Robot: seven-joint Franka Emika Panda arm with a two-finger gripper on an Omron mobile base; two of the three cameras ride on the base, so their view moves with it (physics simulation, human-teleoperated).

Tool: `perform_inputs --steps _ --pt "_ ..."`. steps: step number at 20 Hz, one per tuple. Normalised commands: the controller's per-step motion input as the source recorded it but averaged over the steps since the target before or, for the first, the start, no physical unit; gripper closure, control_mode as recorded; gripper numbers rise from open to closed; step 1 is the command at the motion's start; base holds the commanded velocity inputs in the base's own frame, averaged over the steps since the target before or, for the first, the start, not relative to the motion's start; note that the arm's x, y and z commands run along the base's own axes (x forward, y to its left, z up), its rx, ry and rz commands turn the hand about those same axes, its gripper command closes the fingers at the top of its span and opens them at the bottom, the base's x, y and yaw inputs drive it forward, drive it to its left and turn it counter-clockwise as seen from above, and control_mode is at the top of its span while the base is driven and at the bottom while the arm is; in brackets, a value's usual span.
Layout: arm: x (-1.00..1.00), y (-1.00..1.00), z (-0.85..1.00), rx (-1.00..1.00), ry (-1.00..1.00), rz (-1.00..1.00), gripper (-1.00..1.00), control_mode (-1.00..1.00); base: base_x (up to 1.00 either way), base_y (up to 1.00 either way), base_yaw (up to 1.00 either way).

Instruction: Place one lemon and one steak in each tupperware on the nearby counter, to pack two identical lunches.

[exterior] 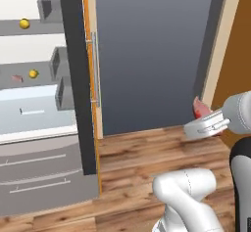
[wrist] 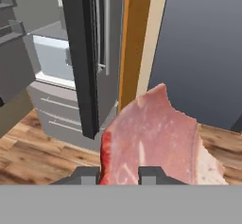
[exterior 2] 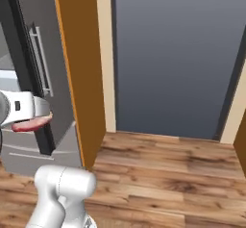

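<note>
The claw (wrist: 120, 175) is clamped narrow on the near edge of a steak (wrist: 156, 138), which stands up from between the two fingertips (wrist: 90, 175) and juts out over the wooden plank floor (exterior: 147, 162), in front of the open fridge door (exterior: 81, 79). The slab looks limp, light and likely slick, so it may droop or slide; a hold set deeper over its thick middle would probably be surer than this edge pinch. Beyond the fridge door, two lemons (exterior: 33, 73) and a second steak (exterior: 17, 79) lie on the fridge shelves (exterior: 10, 28).
</note>
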Motion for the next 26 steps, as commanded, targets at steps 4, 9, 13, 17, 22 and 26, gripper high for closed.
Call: perform_inputs --steps 4,9,13,17,22,26 --pt "0.00 0.00 0.00 0.00 0.00 0.00 1.00 1.00 0.00 -0.94 0.02" --pt "0.00 0.00 0.00 0.00 0.00 0.00 1.00 1.00 0.00 -0.74 0.30" --pt "0.00 0.00 0.00 0.00 0.00 0.00 1.00 1.00 0.00 -0.66 0.55" --pt "0.00 0.00 0.00 0.00 0.00 0.00 1.00 1.00 -0.06 -0.68 0.67" --pt "0.00 0.00 0.00 0.00 0.00 0.00 1.00 1.00 -0.34 -0.66 0.69" --pt "0.00 0.00 0.00 0.00 0.00 0.00 1.00 1.00 -0.74 -0.62 0.66"
